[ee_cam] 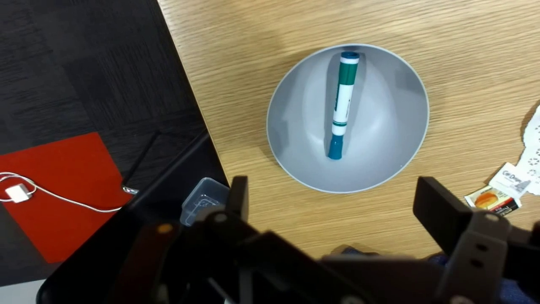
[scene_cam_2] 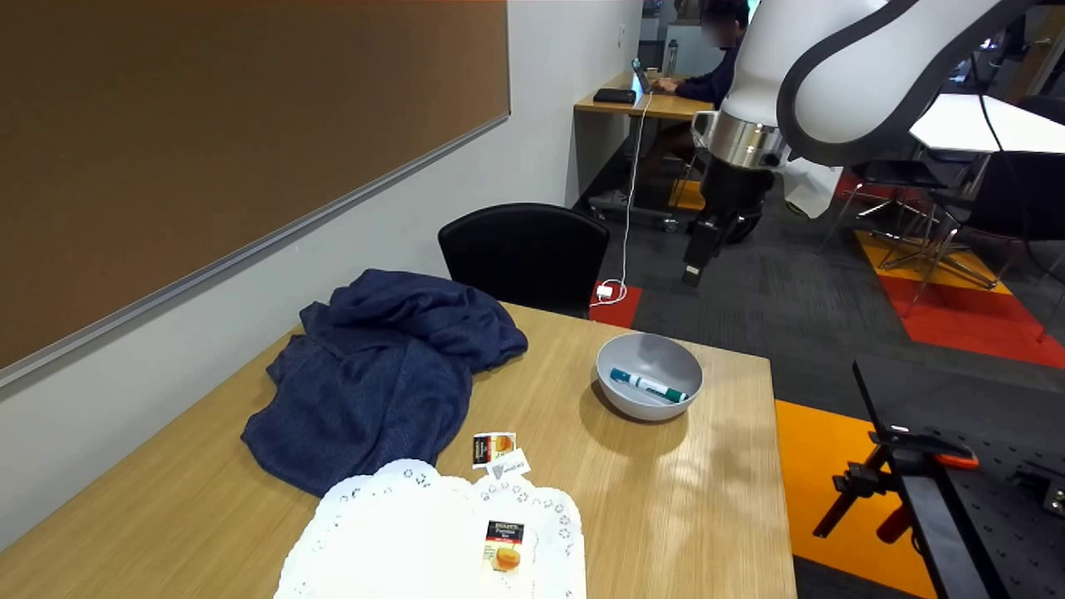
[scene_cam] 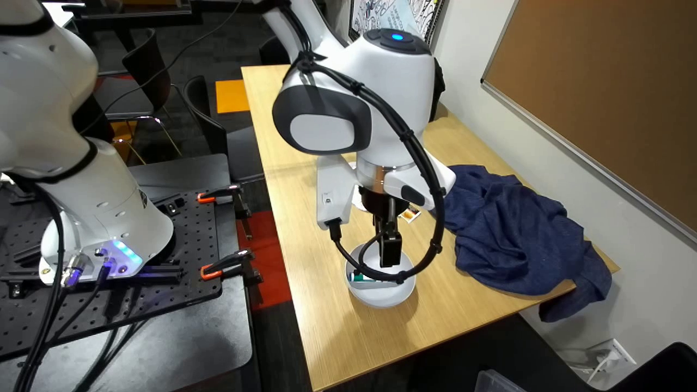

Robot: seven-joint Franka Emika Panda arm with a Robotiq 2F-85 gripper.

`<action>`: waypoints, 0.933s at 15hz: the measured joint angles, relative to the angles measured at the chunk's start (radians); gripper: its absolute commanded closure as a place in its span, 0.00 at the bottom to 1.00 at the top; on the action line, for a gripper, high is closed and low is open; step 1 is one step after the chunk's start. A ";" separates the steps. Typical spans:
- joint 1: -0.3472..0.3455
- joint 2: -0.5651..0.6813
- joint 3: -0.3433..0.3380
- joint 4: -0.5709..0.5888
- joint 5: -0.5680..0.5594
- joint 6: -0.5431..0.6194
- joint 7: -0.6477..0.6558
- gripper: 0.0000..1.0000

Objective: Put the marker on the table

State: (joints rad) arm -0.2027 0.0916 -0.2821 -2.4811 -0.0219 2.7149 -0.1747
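on the pale counter (scene_cam_2: 732, 499), just right of centre in an exterior view, a grey bowl (scene_cam_2: 657, 353) holds the marker (scene_cam_2: 649, 386); navy cloth (scene_cam_2: 374, 391) lies left, toward the corkboard (scene_cam_2: 250, 150). the hand (ee_cam: 331, 196) gapes wide.

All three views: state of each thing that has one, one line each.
Pincer: open, gripping nothing
Marker: lying in bowl, seems capped
Bowl: upright on table
Cloth: crumpled
Lace paper: spread flat
Packs: lying down; opened or unopened, can't tell
Base light: lit blue
Laptop: open
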 measured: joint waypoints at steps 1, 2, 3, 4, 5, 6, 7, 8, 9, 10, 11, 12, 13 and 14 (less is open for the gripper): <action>0.000 0.000 0.001 0.000 0.000 0.000 0.000 0.00; -0.001 0.002 0.002 0.000 0.000 0.000 0.000 0.00; -0.001 0.009 0.005 0.000 0.000 0.001 0.000 0.00; -0.001 0.021 0.011 0.000 0.005 0.007 -0.001 0.00; -0.001 0.039 0.019 0.000 0.012 0.021 -0.001 0.00; -0.003 0.061 0.029 0.001 0.021 0.045 -0.002 0.00; -0.005 0.087 0.041 0.001 0.036 0.080 -0.006 0.00; -0.010 0.116 0.057 0.002 0.054 0.122 -0.022 0.00; -0.020 0.145 0.077 0.003 0.075 0.164 -0.041 0.00; -0.037 0.173 0.103 0.005 0.101 0.206 -0.064 0.00; -0.055 0.200 0.131 0.008 0.130 0.238 -0.091 0.00; -0.076 0.226 0.159 0.015 0.156 0.264 -0.118 0.00; -0.098 0.252 0.186 0.024 0.174 0.281 -0.139 0.00; -0.120 0.276 0.210 0.034 0.185 0.295 -0.157 0.00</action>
State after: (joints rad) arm -0.3229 0.3678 -0.0723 -2.4467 0.1629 3.0098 -0.3312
